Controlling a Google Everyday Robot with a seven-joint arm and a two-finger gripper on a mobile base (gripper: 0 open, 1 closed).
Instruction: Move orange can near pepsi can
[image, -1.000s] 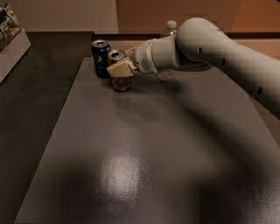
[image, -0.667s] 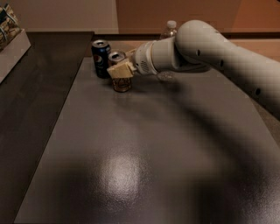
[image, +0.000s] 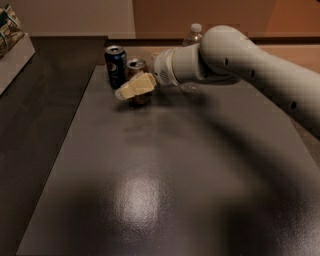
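The orange can (image: 137, 65) stands upright on the dark table (image: 160, 165) at its far left part. The pepsi can (image: 115, 65) stands just left of it, nearly touching. My gripper (image: 135, 86) reaches in from the right and sits right at the orange can, covering the can's middle. The can's silver top and its base show above and below the gripper. The pale arm (image: 235, 60) stretches back to the right edge of the view.
A clear plastic bottle (image: 193, 37) stands behind the arm at the table's far edge, mostly hidden. A pale box (image: 12, 52) sits at the far left on a darker counter. A wooden surface lies to the right of the table.
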